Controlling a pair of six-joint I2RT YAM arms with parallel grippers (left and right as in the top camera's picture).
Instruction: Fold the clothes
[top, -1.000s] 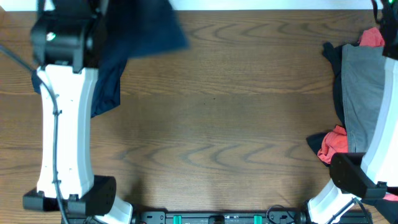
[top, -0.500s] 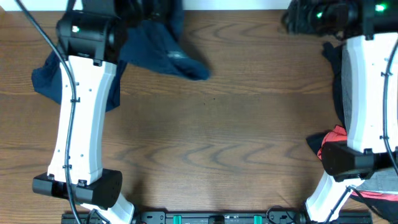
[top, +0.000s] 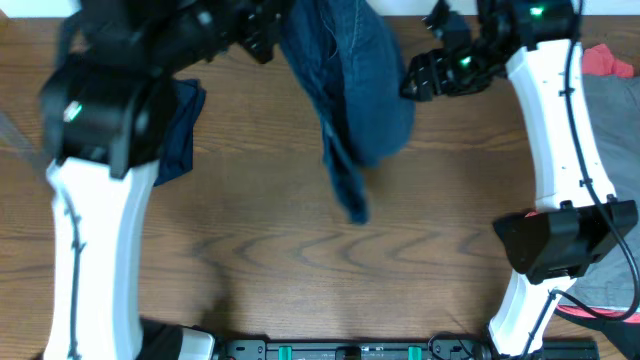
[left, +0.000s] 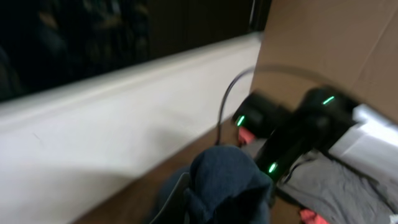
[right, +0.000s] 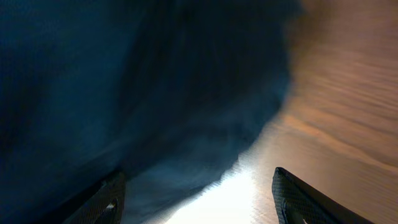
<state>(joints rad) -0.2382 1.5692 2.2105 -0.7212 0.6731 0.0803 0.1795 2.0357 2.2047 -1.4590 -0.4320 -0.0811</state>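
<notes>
- The left arm (top: 95, 200) rises from the near edge and bends right along the far edge. Its pincer (top: 262, 30) is clamped on the shorts (top: 350, 90), with fabric bunched at its tips.
- The right arm (top: 560, 130) stands up the right side with its wrist turned left. Its pincer (top: 415, 80) has its fingers (right: 106, 202) apart.
- The worktop (top: 300, 250) is brown wood grain. A white wall band (left: 93, 137) runs beyond its far edge.
- The shorts hang lifted from the left pincer, their lower end trailing toward mid-worktop. They sit just left of the right pincer, but contact cannot be told.
- A navy piece (top: 180, 130) lies left of the left pincer, under its arm.
- A grey piece (top: 610, 130) and a red piece (top: 605, 60) lie right of the right pincer.
</notes>
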